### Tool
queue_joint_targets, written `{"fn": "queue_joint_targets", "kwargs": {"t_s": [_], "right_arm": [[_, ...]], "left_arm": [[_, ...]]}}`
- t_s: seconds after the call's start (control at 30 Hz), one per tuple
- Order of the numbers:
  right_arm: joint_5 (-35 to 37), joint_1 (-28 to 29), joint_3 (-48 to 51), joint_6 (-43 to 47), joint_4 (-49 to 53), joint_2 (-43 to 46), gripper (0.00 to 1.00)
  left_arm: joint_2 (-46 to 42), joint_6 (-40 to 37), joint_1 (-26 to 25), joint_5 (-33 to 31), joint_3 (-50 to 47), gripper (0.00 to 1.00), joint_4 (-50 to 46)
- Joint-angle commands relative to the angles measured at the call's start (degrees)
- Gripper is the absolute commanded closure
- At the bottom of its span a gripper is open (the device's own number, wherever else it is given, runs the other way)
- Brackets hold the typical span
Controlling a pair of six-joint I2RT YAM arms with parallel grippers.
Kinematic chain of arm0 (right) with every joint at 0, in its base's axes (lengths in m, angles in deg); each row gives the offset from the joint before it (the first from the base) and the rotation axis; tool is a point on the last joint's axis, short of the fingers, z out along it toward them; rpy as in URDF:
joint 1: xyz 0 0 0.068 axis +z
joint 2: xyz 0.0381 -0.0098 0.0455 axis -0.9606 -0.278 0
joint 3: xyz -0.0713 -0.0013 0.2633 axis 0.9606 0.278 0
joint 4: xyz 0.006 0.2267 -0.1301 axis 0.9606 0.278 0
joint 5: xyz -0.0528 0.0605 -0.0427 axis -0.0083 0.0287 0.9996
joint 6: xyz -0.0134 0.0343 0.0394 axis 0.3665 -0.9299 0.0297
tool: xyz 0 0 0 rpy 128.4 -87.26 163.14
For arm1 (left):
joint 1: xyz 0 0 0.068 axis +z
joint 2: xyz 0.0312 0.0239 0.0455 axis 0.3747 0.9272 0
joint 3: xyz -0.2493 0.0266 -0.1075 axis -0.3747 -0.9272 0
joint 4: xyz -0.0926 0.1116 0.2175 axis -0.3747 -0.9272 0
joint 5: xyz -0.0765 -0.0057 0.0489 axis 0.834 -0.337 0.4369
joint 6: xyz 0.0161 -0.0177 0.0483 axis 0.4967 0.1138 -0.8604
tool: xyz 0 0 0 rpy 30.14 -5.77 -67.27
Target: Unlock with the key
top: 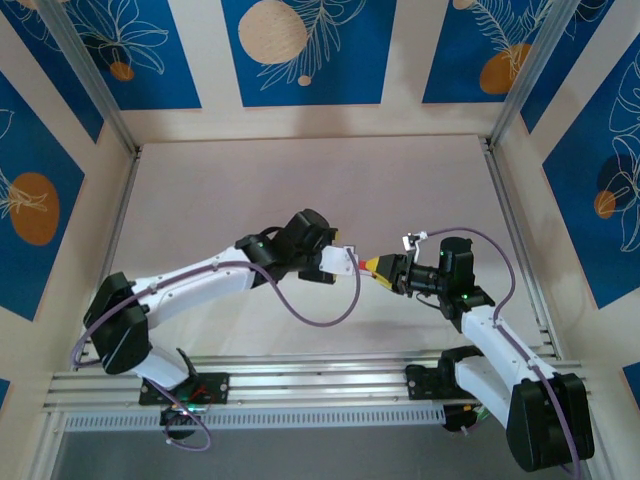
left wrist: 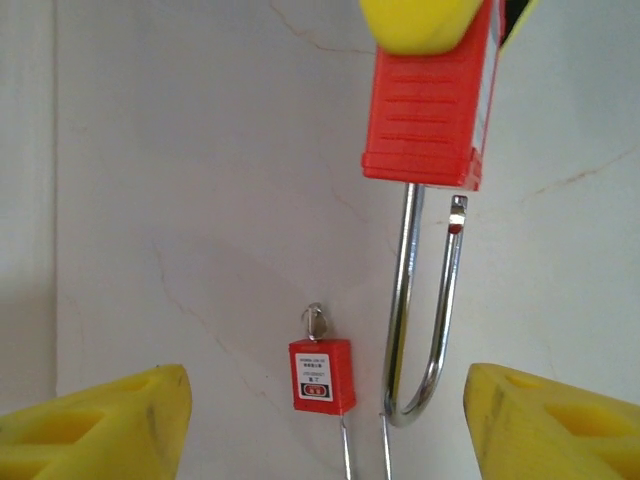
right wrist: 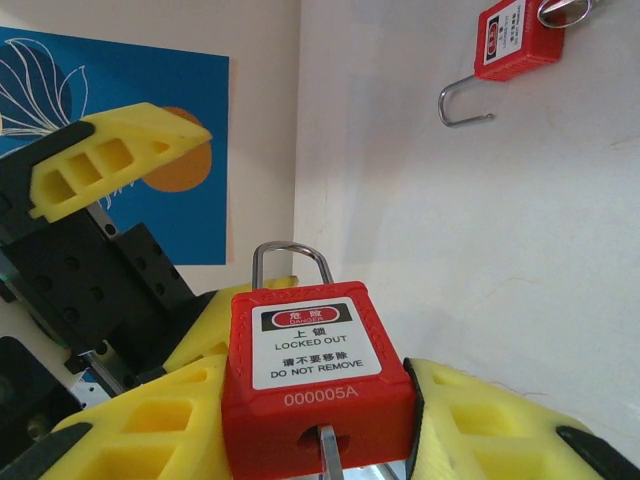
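The right tool (right wrist: 320, 425) is gripping the red padlock (right wrist: 318, 365) between its yellow pads (right wrist: 130, 430), holding it over the tabletop (top: 300, 180) midway between the two arms. A metal key (right wrist: 323, 448) is sitting in its keyhole. The shackle (left wrist: 425, 300) is hanging sprung, its short leg free of the body. Facing it, the left tool (left wrist: 327, 410) is standing wide, touching nothing.
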Motion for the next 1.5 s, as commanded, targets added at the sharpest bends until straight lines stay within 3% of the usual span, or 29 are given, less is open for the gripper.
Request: {"fn": "queue_joint_targets", "kwargs": {"t_s": [0.0, 0.13, 0.4, 0.6, 0.93, 1.27, 1.47], "right_arm": [[-2.07, -0.32, -1.6, 1.36, 0.62, 0.72, 0.73], [-1.64, -0.32, -1.9, 2.47, 1.73, 0.64, 0.73], [-0.66, 0.16, -3.71, 7.79, 4.48, 0.75, 0.75], [8.04, 4.22, -6.25, 21.3, 10.42, 4.19, 0.77], [29.59, 16.57, -5.99, 35.19, 9.96, 10.58, 0.78], [40.3, 26.67, -3.91, 42.69, 5.51, 11.28, 0.8], [41.87, 27.81, -3.58, 41.77, 5.4, 11.62, 0.8]], "left_arm": [[-2.83, 0.06, -0.27, -2.27, -2.78, 0.28, 6.78], [-4.88, 1.1, -0.88, -2.28, -4.81, 0.31, 8.6], [-4.95, 7.48, -0.96, 4.77, -1.89, 0.46, 0.75], [-3.08, 11.82, -0.98, 9.35, 0.85, 0.45, -2.4], [-3.86, 10.31, -0.99, 9.04, 1.87, 0.37, -7.05], [-4.43, 9.31, -0.98, 10.12, 1.7, 0.27, -6.82], [-2.59, 11.93, -1.11, 12.27, 3.06, 0.34, -5.94]]}}
